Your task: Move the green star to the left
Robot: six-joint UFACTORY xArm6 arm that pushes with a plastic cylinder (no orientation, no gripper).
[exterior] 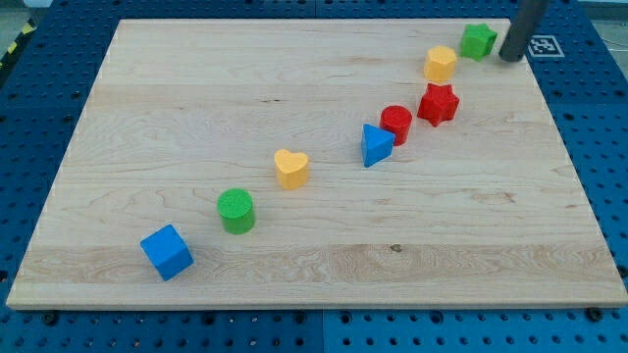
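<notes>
1. While my tip [509, 57] is resting at the worktop's [294, 245] far corner, toward the view's top right, the green star [478, 40] is sitting just to the view's left of it, close beside it; I cannot tell whether they are touching.
2. No gripper is showing here at all; the arm is ending in a plain dark rod, so there is nothing spread or pinching to report.
3. Beyond the star, down and to the view's left of my tip, the yellow block [441, 64] is lying near, then the red star [438, 104], the red cylinder [396, 124] and the blue triangle [375, 145].
4. Much farther from my tip, the yellow heart [290, 168], green cylinder [235, 211] and blue cube [167, 251] are trailing toward the view's bottom left.
5. A leftward push is looking risky: any downward drift could be driving the star into the yellow block and shunting both.
6. An off-centre contact could be spinning the star off my tip, or nudging it over the worktop's top edge.
</notes>
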